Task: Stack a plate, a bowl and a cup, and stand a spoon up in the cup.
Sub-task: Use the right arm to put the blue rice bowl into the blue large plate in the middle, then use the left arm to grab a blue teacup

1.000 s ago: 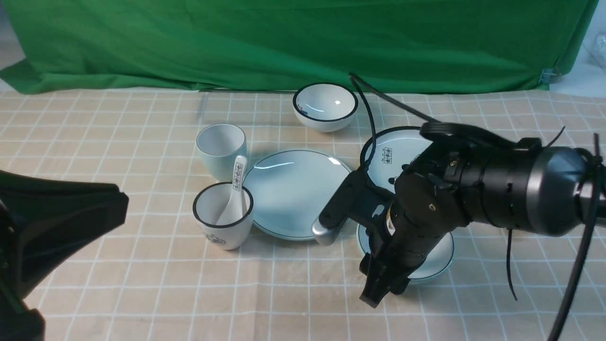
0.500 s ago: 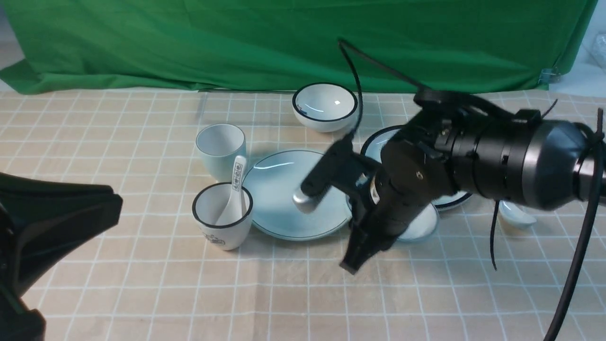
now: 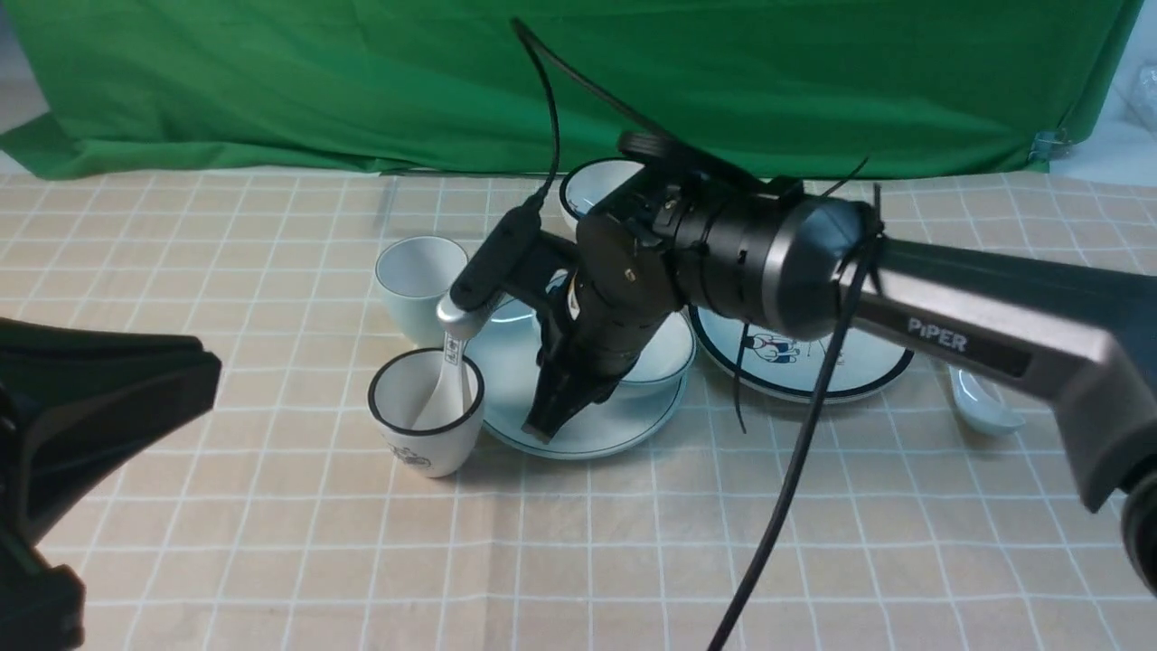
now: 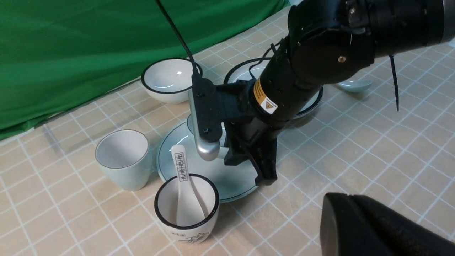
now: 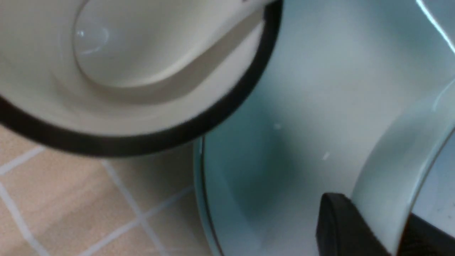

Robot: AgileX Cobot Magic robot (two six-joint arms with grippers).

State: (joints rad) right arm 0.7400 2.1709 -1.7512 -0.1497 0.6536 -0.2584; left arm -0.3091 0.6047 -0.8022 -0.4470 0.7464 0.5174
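The shallow pale blue-white bowl (image 3: 667, 354), with a thin dark rim line, was over the matching plate (image 3: 624, 425) mid-bench, its wall clamped by the right gripper (image 3: 550, 418). The left gripper (image 3: 136, 425), near the left edge, had its jaws shut on nothing. Beige checked cloth (image 3: 271, 506) covered the bench, and a green drape (image 3: 271, 81) lined the far edge.

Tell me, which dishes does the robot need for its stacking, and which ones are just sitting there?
For the job:
pale blue plate
shallow pale blue bowl
plain pale blue cup
plain white spoon

Just lying about:
black-rimmed cup
lettered spoon standing in it
black-rimmed bowl
cartoon plate
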